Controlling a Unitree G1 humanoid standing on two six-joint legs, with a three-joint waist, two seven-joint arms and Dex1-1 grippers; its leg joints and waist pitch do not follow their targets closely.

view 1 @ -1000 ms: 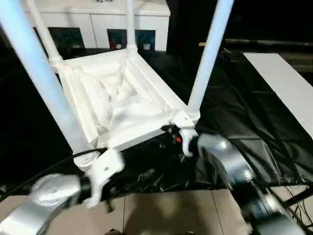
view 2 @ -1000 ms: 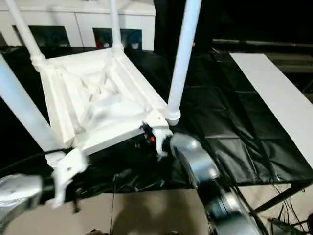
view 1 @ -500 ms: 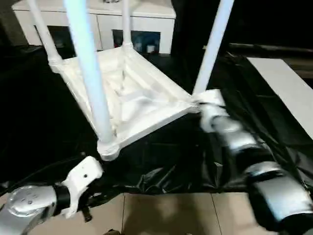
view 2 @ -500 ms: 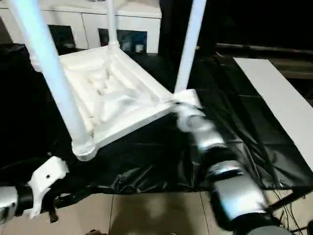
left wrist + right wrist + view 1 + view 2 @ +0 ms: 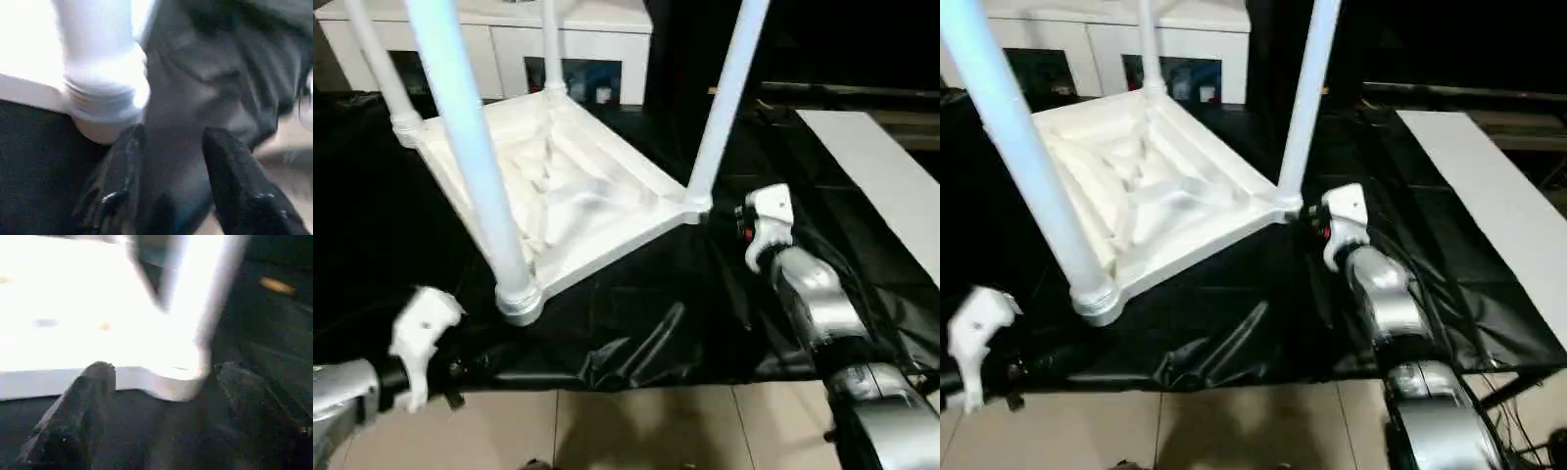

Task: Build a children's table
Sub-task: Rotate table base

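Observation:
The children's table stands upside down on the black cloth, its ribbed white tabletop (image 5: 563,196) facing up. White legs rise from the corner sockets: a near one (image 5: 470,166), a right one (image 5: 724,98) and two far ones (image 5: 551,44). My left gripper (image 5: 431,323) hangs off the near left corner, apart from it. In the left wrist view its fingers (image 5: 122,166) stand open with only cloth between them, the near leg's socket (image 5: 105,98) just beyond. My right gripper (image 5: 749,227) is open just right of the right corner (image 5: 188,377), not touching it.
A white cabinet (image 5: 509,39) with glass doors stands behind the work table. A long white board (image 5: 881,176) lies on the right. The black cloth (image 5: 636,333) bunches into folds at the table's front edge, with tiled floor (image 5: 636,431) below.
Both grippers have come off the tabletop's near corners. The left one drew back to the left, the right one drew back to the right. The table has turned and settled.

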